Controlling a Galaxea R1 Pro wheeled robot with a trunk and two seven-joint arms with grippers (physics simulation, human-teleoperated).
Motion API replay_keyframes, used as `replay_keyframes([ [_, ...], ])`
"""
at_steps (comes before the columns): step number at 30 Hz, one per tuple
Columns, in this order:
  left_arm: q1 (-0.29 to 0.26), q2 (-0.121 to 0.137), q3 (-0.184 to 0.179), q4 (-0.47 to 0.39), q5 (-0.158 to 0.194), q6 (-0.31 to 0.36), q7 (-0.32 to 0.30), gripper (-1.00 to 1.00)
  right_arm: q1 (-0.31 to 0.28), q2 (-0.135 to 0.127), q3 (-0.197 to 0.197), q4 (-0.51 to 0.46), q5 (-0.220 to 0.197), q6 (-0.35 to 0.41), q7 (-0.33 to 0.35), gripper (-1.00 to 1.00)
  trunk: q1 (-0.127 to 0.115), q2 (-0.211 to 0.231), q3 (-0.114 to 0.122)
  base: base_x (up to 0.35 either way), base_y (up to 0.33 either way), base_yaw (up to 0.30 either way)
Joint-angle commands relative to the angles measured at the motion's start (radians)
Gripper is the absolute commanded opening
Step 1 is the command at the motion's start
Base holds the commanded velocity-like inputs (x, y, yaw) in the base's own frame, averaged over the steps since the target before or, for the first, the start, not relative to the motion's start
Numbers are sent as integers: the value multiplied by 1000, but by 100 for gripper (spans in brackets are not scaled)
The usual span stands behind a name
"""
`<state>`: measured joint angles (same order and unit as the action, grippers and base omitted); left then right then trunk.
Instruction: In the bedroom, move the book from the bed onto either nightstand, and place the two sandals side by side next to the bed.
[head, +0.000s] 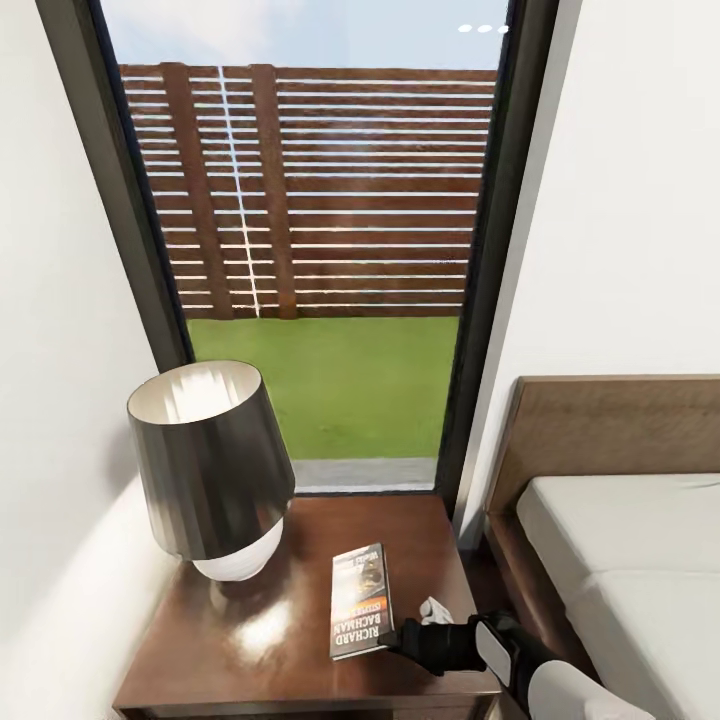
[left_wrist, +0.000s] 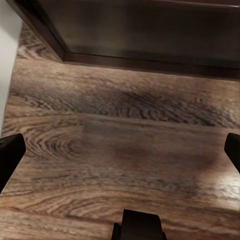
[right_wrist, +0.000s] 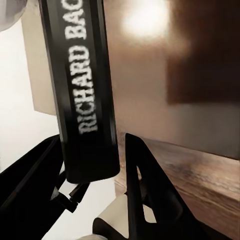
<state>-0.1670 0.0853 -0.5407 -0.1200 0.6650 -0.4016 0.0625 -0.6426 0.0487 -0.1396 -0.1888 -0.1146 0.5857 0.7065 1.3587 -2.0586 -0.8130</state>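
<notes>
nightstand | book held above it | end between right gripper jaws

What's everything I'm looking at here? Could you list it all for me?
Window: one, tall, dark-framed, behind the nightstand.
Fence: one, brown slats, outside beyond green grass.
Lamp: one, dark shiny shade, white base, on the nightstand.
Nightstand: one, glossy reddish-brown, beside the bed.
Book: one, dark cover, white lettering, held above the nightstand.
Bed: one, pale mattress, brown headboard.
Floor: brown wood planks.
Right hand: black, fingers either side of the book's near end.
Left hand: black, open above the floor.
</notes>
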Motion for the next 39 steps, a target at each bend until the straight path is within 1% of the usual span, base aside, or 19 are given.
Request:
replay_keyframes([
  [1, 0, 0, -8, -1, 2, -2, 7, 100, -6, 1, -3, -1, -7, 17, -3, -100, 0, 0, -1, 0, 0, 0],
  [6, 0, 0, -8, -1, 2, -2, 7, 100, -36, 1, -6, 0, -8, 47, -6, -100, 0, 0, -1, 0, 0, 0],
  [12, 0, 0, -8, -1, 2, -2, 7, 100, -52, 1, -7, 1, -9, 59, -11, -100, 0, 0, -1, 0, 0, 0],
  [28, 0, -1, -8, -1, 2, -2, 7, 100, -58, -3, -10, 6, -10, 65, -17, -100, 61, -112, -51, 0, 0, 0],
  [35, 0, -1, -8, -1, 0, -2, 7, 100, -58, -6, -11, 7, -18, 66, -21, -100, 61, -112, -51, 0, 0, 0],
  [39, -1, 0, -8, -3, 0, -3, 8, 100, -58, -5, -11, 7, -22, 66, -41, -100, 61, -112, -51, 0, 0, 0],
])
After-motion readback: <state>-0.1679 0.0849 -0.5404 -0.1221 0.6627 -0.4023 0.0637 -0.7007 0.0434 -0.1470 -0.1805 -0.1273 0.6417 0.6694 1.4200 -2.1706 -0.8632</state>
